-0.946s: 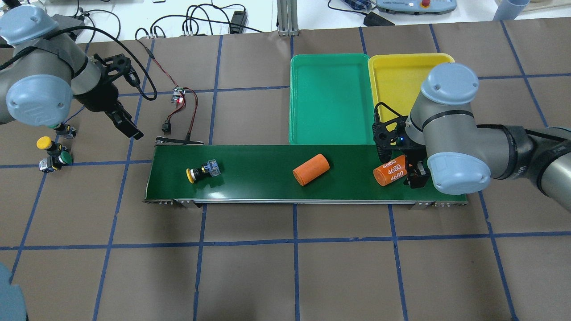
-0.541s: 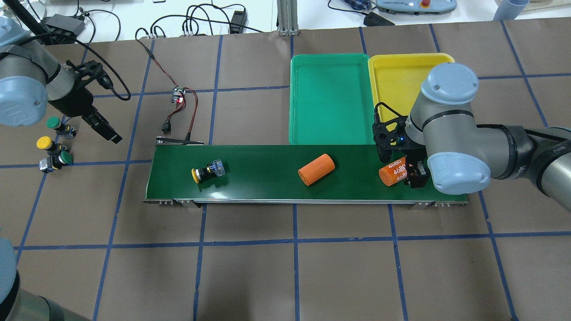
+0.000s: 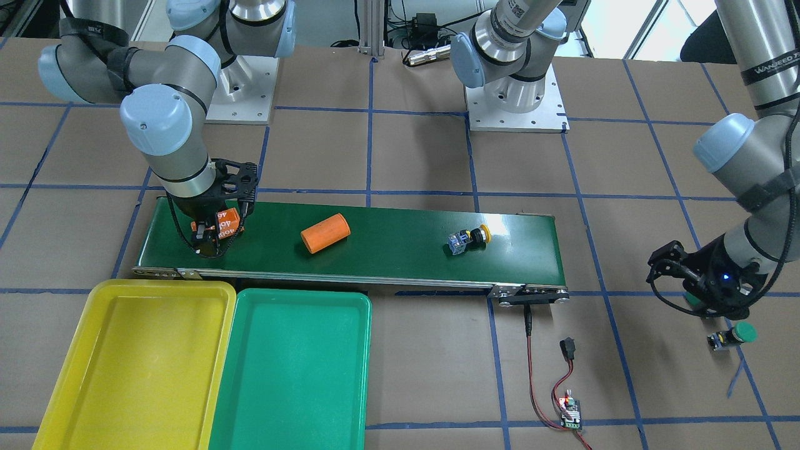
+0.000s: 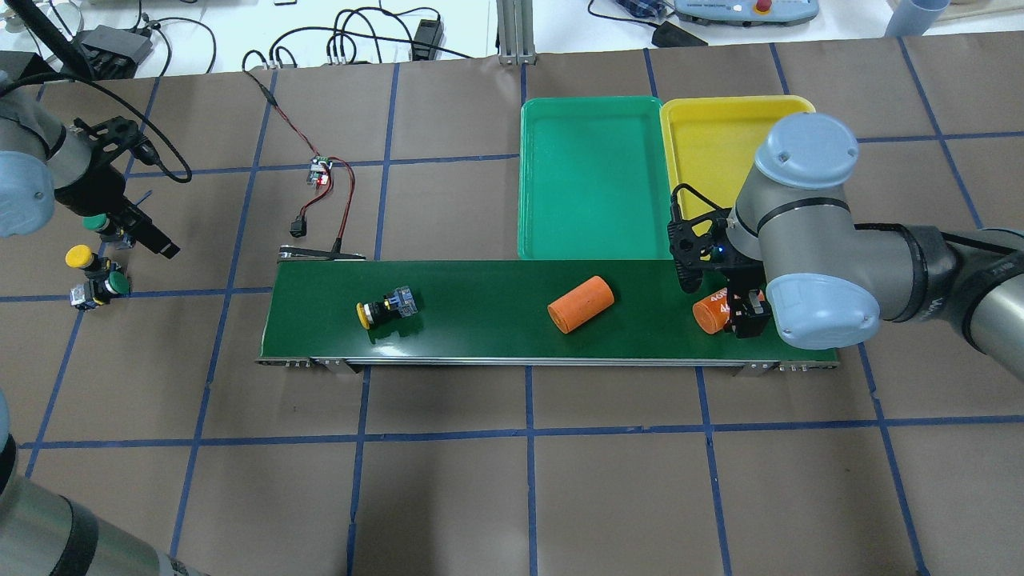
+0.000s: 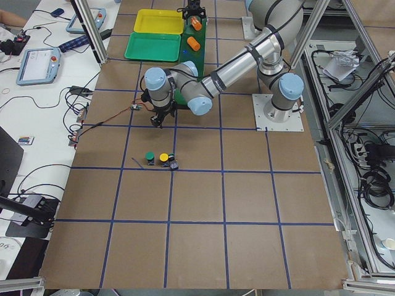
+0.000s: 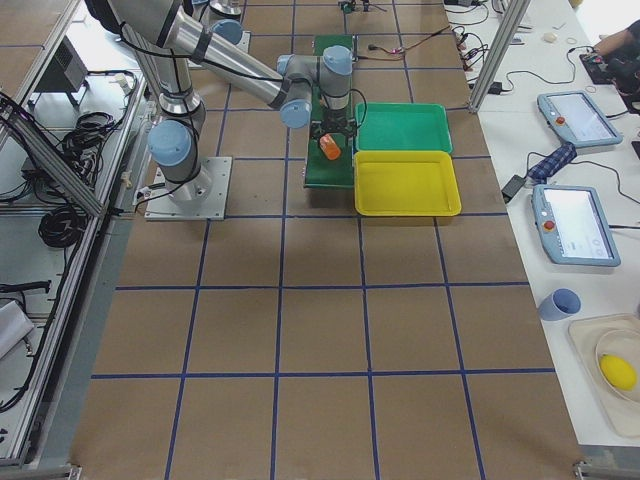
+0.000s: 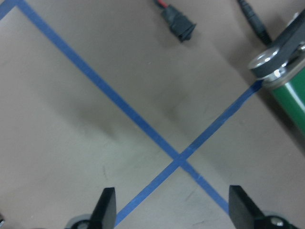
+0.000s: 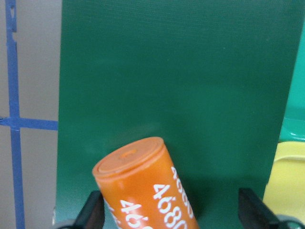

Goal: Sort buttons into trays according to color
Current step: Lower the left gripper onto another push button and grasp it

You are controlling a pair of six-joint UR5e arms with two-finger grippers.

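Overhead, I have the belt button [image 4: 386,307], yellow-capped, lying on its side on the belt [image 4: 480,340] toward my left end. It is well apart from the green tray [image 4: 592,180] and yellow tray [image 4: 704,128], which sit behind the other end. Off the belt, a green button [image 4: 98,222] is partly hidden by the left gripper [image 4: 156,242], with a yellow button [image 4: 80,256] and a second green button [image 4: 118,282] just beside it. The right gripper [image 4: 740,316] hangs at the printed cylinder [image 4: 710,310], and a plain cylinder [image 4: 581,304] lies mid-belt. From the front, no button is in either tray. The left side view puts the near arm's gripper above the table [image 5: 203,203], near the three grouped buttons. The right side view only shows the near arm bent over the belt end next to the trays. On the left wrist, the fingers [image 7: 108,210] are spread wide over bare table with nothing between them. On the right wrist, they are spread wide too; the printed cylinder lies between them, unclamped as far as I can judge. I expect these buttons to be light, hard plastic. The domed cap looks slick and likely to roll, so I would grip across the flat faces of the blocky body.
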